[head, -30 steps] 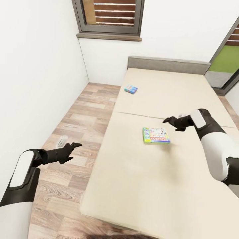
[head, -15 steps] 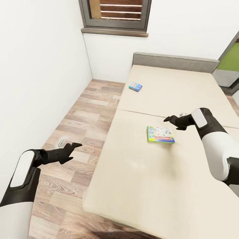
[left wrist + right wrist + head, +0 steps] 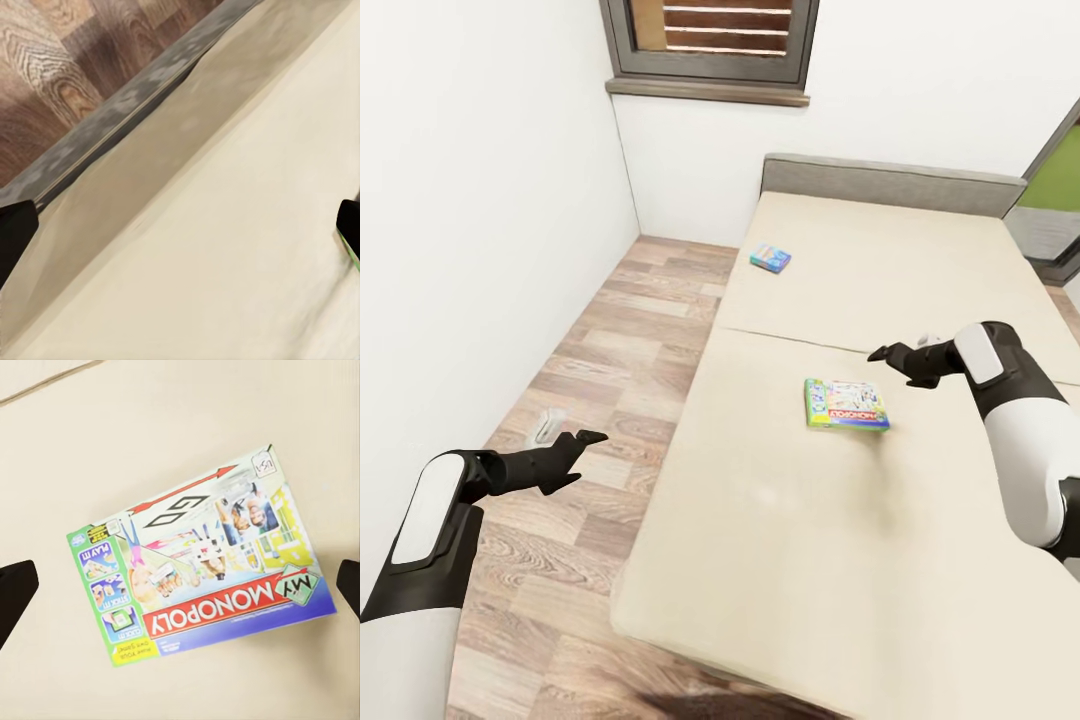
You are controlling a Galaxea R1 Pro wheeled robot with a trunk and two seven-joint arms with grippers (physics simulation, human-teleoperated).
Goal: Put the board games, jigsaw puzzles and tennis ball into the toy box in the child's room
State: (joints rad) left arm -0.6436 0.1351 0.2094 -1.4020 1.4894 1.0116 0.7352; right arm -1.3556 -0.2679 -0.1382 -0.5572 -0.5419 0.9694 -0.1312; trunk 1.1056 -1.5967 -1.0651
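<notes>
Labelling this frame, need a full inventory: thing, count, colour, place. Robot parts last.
MY MONOPOLY board game: 1, green-edged with a blue band, flat on the near mattress section; seen face-up in the right wrist view.
Light-blue board game: 1, flat on the far mattress section, near its left edge.
Bed: 1, beige, two sections, grey headboard at the wall.
Small white object: 1, on the floor left of the bed; too small to identify.
Floor: wood plank.
Window: 1, dark frame, above the headboard corner.
Left tool: 1, black, open, over the floor.
Right tool: 1, black, open, above the bed just beyond the Monopoly box.
</notes>
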